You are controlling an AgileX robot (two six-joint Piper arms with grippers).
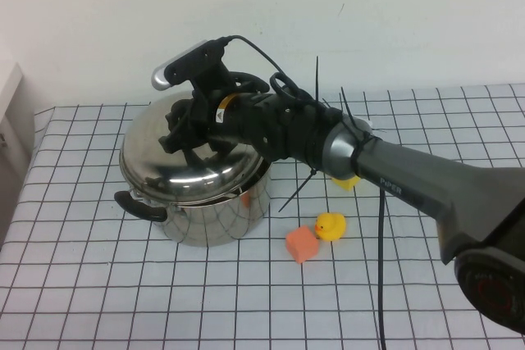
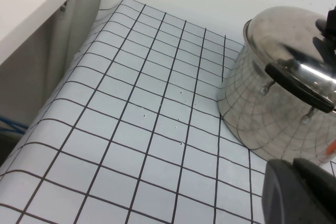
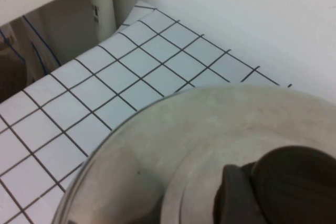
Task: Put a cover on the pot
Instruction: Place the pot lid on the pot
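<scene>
The steel pot (image 1: 215, 217) stands left of the table's middle, one black side handle (image 1: 139, 205) toward the front left. The domed steel lid (image 1: 160, 145) lies on its rim. My right gripper (image 1: 193, 125) reaches in from the right and is partly open at the lid's black knob (image 3: 294, 182); one finger (image 3: 233, 192) lies against the knob, above the lid (image 3: 173, 145). My left gripper (image 2: 302, 192) is out of the high view; it hangs shut and empty over the cloth, in front of the pot (image 2: 262, 124) and lid (image 2: 278, 30).
A yellow duck (image 1: 330, 225) and an orange-red cube (image 1: 301, 244) lie just right of the pot. Another yellow object (image 1: 345, 181) peeks from behind my right arm. A white shelf (image 1: 8, 92) borders the table's left edge; the wall runs along the back.
</scene>
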